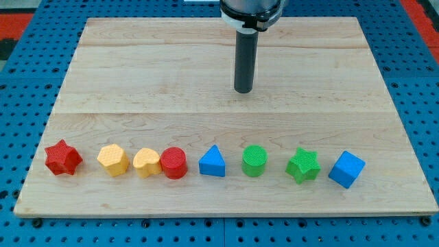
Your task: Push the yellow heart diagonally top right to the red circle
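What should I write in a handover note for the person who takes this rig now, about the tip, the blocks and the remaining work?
My tip rests on the wooden board above the row of blocks, touching none.
The yellow heart lies in the bottom row, against the left side of the red circle.
Another yellow block is on the heart's left; do not confuse them.
Done: nothing visible; the heart is not at the circle's top right.
Left: bring the tip down to the heart and push it round to the circle's top right.
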{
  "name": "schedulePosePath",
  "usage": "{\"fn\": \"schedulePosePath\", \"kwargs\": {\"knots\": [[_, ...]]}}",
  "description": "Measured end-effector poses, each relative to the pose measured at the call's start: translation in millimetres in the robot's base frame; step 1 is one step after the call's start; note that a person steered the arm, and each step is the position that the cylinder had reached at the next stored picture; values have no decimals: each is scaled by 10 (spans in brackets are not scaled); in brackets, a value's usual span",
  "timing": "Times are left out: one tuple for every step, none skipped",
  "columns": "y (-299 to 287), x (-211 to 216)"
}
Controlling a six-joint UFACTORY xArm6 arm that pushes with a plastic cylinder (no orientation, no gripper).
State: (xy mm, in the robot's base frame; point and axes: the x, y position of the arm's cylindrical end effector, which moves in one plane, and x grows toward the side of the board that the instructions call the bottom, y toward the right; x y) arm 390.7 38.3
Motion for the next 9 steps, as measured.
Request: {"fn": "schedulePosePath", "kwargs": {"knots": [[-22,0],[-49,-52],[-74,-208],[-72,-396],[-39,-396],[-39,-396],[-39,-420],[-39,-450],[-39,-451]]}}
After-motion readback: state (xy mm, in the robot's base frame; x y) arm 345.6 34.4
